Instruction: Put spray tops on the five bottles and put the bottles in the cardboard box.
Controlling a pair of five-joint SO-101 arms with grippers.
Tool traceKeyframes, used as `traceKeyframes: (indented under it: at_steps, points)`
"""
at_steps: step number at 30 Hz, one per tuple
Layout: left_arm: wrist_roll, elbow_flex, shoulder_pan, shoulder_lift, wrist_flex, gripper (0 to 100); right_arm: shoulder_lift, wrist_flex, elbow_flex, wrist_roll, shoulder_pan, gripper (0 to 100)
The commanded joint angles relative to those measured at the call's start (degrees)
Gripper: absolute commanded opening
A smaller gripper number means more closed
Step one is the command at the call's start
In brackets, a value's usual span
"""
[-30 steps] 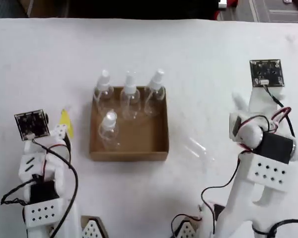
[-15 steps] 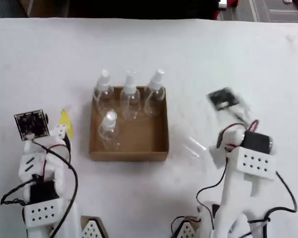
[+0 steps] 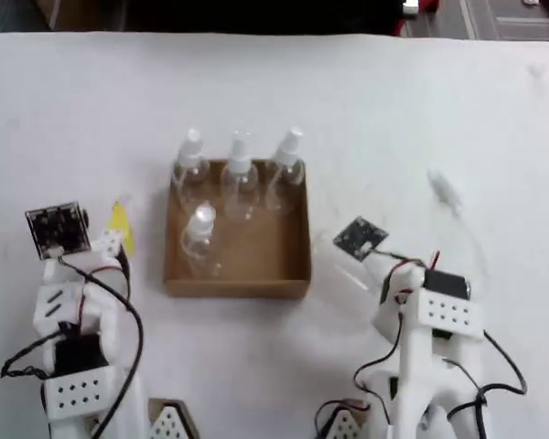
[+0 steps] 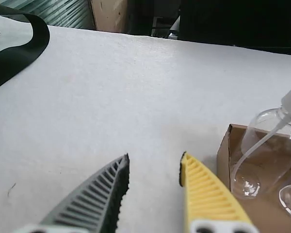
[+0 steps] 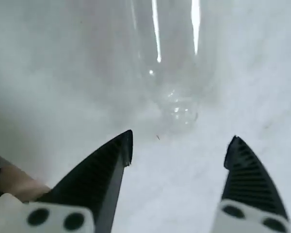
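Right hand (image 5: 180,137) was spread wide, with the uncapped bottle (image 5: 174,58) lying on the surface (image 3: 457,82) dead ahead, neck toward the hand, just right of the box (image 3: 238,285).

Left claw (image 4: 154,162) parted, right claw (image 5: 181,137) spread wide, apparently angled downward

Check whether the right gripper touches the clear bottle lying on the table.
Apart. The right wrist view shows bare table between the clear bottle and the fingers of the open right gripper.
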Motion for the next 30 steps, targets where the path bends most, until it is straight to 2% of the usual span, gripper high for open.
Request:
traceKeyframes:
  at_steps: [1,7,13,28,30]
  points:
    - [-0.44,-0.53,0.75,-0.66,-1.67,17,-0.13,-6.9,1.23,1.14,-0.84,25.4]
    - [-0.44,-0.53,0.75,-0.66,-1.67,17,-0.13,-14.11,5.01,1.14,-1.19,23.1]
    - [-0.44,-0.44,0.75,-0.66,-1.67,17,-0.04,-15.16,5.19,1.14,-2.68,16.3]
    - [-0.44,-0.44,0.75,-0.66,-1.67,17,2.77,-17.27,5.45,-1.58,-6.81,15.7]
    - [-0.44,-0.44,0.75,-0.66,-1.67,17,5.23,-17.27,4.04,-1.67,-6.64,12.4]
